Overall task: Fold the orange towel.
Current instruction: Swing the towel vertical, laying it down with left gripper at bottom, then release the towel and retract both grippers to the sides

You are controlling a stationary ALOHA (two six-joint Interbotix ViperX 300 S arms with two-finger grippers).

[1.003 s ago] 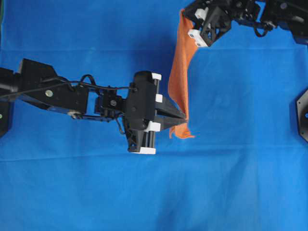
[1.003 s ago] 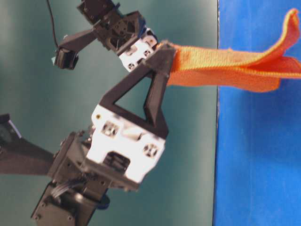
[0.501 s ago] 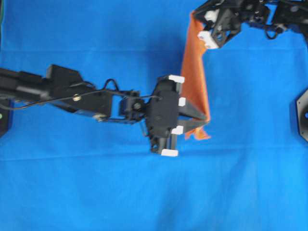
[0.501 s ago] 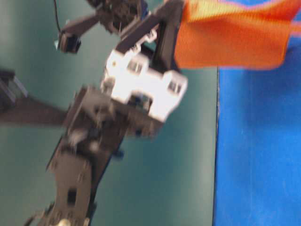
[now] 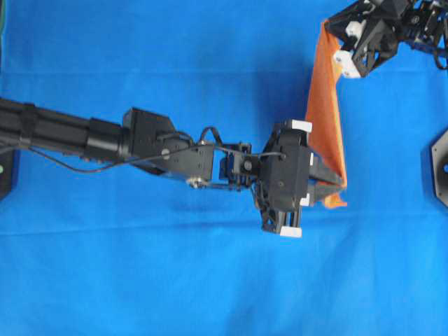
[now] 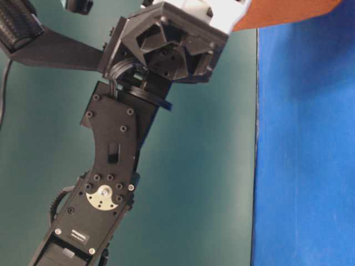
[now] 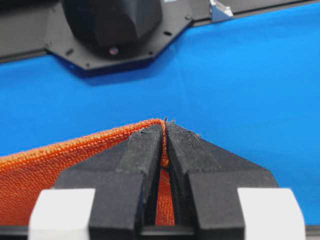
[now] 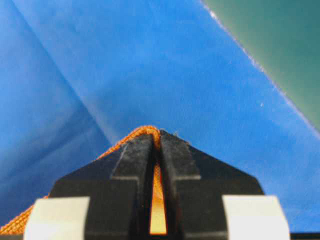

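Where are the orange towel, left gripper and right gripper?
orange towel [image 5: 324, 105], overhead view, mid-span of the hanging cloth.
left gripper [image 5: 339, 187], overhead view, between the fingers' tips.
right gripper [image 8: 156, 136], right wrist view, between the fingers' tips.

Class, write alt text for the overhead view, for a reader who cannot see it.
Two black robot arms hold the orange towel stretched in the air above a blue cloth. The left tool pinches its lower corner and the right tool its upper corner, at the top right.
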